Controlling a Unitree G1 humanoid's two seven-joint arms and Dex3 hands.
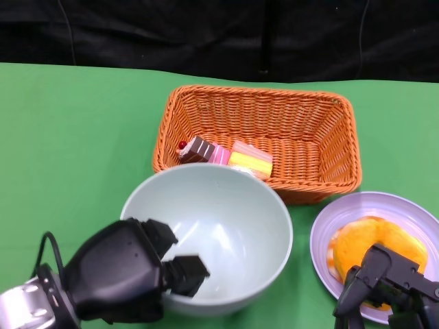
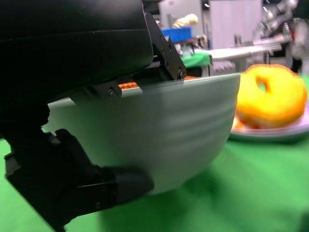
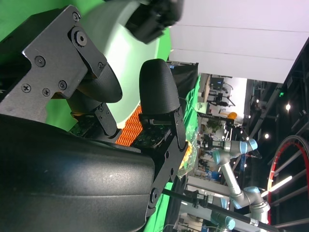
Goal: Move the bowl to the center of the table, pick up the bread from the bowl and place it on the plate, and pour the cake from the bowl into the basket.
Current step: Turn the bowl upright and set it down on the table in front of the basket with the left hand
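Now left robot hand [image 1: 130, 274] gripping bowl [image 1: 226, 226] rim

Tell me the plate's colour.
The plate is pale lilac, clearest in the head view.

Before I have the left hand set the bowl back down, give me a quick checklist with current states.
1. Cake out of the bowl and lying in the basket: ok.
2. Bowl empty inside: ok, the head view shows nothing in it.
3. Left hand gripping the bowl, fingers over the rim and under the wall: ok.
4. Bread on the plate: ok.
5. Right hand clear of the bowl: ok, it sits over the plate's near edge; whether it touches the bread: cannot tell.
6. Bowl lifted off or resting on the table: cannot tell.
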